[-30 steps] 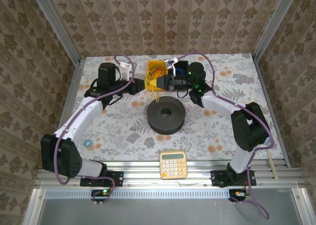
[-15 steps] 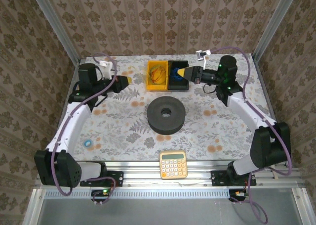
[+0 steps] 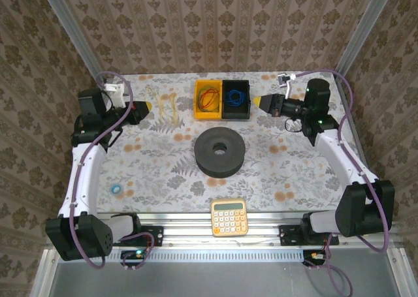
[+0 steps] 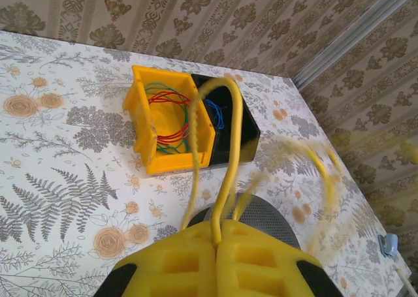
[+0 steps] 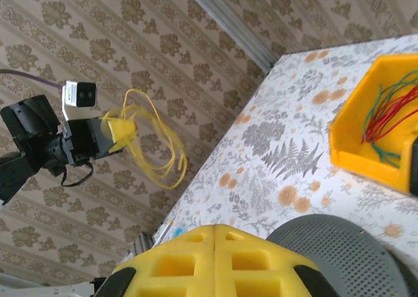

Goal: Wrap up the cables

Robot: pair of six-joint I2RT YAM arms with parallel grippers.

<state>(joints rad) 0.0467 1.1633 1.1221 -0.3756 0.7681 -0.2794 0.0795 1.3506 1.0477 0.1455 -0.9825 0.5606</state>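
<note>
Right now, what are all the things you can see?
Cord: one, yellow, dangling from the left jaws.
Yellow bin: one, far middle.
Black bin: one, right beside it.
Red coil: one, in the yellow bin.
Blue coil: one, in the black bin.
Disc: one, black, mid-table.
Calculator: one, orange, near edge.
Ring: one, small, blue, near left.
Table: one, flowery.
Jaws: two pairs, yellow; left jaws shut on the cord, right jaws shut, empty.
</note>
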